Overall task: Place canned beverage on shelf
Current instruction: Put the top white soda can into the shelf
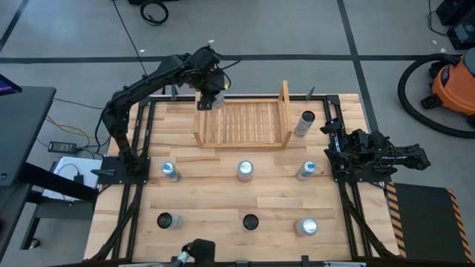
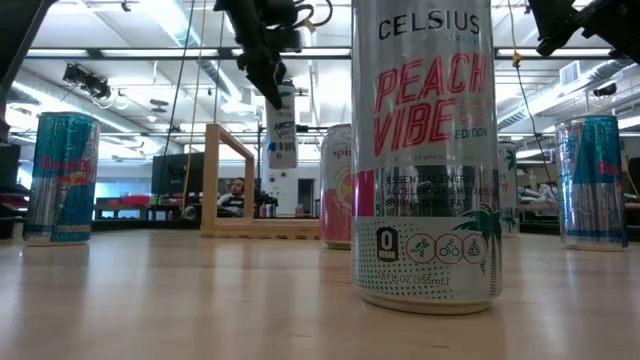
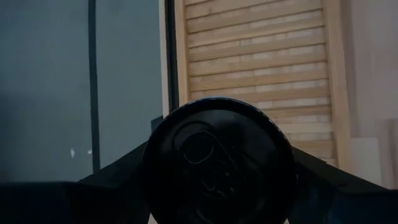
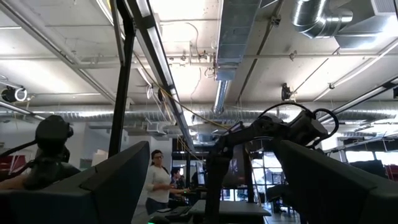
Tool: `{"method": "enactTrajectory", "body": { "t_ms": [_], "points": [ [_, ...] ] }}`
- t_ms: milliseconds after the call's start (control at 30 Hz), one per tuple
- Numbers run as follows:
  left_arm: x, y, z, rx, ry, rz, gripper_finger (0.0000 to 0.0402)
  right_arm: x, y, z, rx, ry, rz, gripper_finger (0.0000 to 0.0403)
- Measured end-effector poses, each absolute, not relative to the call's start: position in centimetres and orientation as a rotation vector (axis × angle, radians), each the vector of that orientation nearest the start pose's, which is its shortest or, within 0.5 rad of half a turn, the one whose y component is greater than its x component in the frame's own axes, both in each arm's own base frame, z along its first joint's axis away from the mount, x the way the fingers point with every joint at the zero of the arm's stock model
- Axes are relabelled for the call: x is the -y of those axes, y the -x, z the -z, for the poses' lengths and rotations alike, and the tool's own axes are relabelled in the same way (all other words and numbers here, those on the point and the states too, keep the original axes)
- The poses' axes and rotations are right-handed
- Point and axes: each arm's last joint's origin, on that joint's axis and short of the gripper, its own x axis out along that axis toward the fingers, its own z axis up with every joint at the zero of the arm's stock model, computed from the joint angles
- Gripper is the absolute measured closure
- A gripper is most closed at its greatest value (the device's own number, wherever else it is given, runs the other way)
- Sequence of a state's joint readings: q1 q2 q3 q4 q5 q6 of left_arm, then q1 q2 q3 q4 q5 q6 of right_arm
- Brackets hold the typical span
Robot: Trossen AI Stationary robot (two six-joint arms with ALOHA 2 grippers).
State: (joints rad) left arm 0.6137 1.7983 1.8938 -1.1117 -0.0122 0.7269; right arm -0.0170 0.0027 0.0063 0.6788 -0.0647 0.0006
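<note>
My left gripper (image 1: pixel 208 95) is shut on a slim white can with a dark top (image 2: pixel 282 125), held in the air over the left end of the shelf (image 1: pixel 241 123). The shelf is a light wooden rack with a slatted base (image 3: pixel 261 68) and two upright side boards, standing at the table's far edge. My right gripper (image 4: pixel 217 186) is open and empty; its arm is folded at the table's right edge (image 1: pixel 371 152). My left gripper pinches the can's upper sides (image 3: pixel 155 158) between its two fingers, one on each side of the dark top (image 3: pixel 214 158). The fingers come from above, pointing down along the can. The can hangs upright below the gripper (image 2: pixel 283 140), lifted clear of the shelf.
One can (image 1: pixel 303 124) stands just right of the shelf. Three cans (image 1: pixel 245 170) stand in a middle row and three more (image 1: pixel 250 221) in a near row; a Celsius can (image 2: pixel 425 150) fills the low view. A person (image 4: pixel 155 180) stands beyond the table.
</note>
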Motion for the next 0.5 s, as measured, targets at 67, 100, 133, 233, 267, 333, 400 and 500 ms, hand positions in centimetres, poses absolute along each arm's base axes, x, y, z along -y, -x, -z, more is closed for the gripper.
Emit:
{"method": "enactTrajectory", "body": {
  "t_ms": [67, 100, 133, 233, 267, 333, 400, 500],
  "points": [
    [-21.8, -29.8, -36.1, -1.119, -0.318, -0.178, 0.0131, -0.1, -7.6, -22.6, 0.681, 0.027, -0.046, 0.0036],
    [-22.0, -29.6, -36.0, -1.122, -0.303, -0.180, 0.0131, -0.1, -7.6, -22.6, 0.682, 0.027, -0.046, 0.0036],
    [-22.2, -29.4, -36.0, -1.123, -0.294, -0.187, 0.0131, -0.1, -7.6, -22.6, 0.682, 0.027, -0.046, 0.0036],
    [-22.8, -29.2, -35.8, -1.126, -0.258, -0.214, 0.0131, -0.1, -7.6, -22.6, 0.682, 0.027, -0.046, 0.0036],
    [-22.9, -29.1, -35.6, -1.130, -0.241, -0.221, 0.0131, -0.1, -7.6, -22.6, 0.682, 0.027, -0.046, 0.0036],
    [-23.2, -29.2, -35.4, -1.138, -0.220, -0.226, 0.0131, -0.1, -7.6, -22.6, 0.682, 0.027, -0.046, 0.0036],
    [-23.6, -29.1, -34.8, -1.157, -0.192, -0.228, 0.0131, -0.1, -7.6, -22.6, 0.682, 0.027, -0.046, 0.0036],
    [-24.1, -29.7, -33.3, -1.198, -0.141, -0.202, 0.0131, -0.1, -7.6, -22.6, 0.682, 0.027, -0.046, 0.0036]
  ]
}}
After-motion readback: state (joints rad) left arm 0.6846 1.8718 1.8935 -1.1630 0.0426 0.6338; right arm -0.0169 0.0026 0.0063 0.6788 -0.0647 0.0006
